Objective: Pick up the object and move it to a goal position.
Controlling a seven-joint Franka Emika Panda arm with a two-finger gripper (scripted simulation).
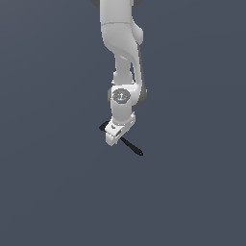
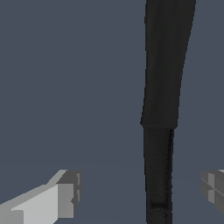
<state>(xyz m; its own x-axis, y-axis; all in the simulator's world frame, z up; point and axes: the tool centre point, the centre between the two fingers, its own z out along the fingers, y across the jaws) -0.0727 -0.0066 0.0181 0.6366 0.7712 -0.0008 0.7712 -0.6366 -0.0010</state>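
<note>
The white gripper (image 1: 114,136) hangs just below the centre of the exterior frame, its jaws spread apart over the black rod (image 1: 132,146); in the wrist view one grey-tipped finger (image 2: 65,194) shows at lower left and the other at the lower right edge, with the rod (image 2: 159,131) running between them and touching neither. The surface (image 1: 48,192) is a flat, featureless slate blue-grey that fills both frames, with no wall or edge to be seen. The arm (image 1: 120,43) descends from the top centre, smooth, glossy white and rounded, with a dark joint ring above the wrist. The rod is slender and matte black, lying slantwise on the surface from under the gripper toward the lower right of the exterior frame; close up it shows a thicker part stepping down to a narrower one.
</note>
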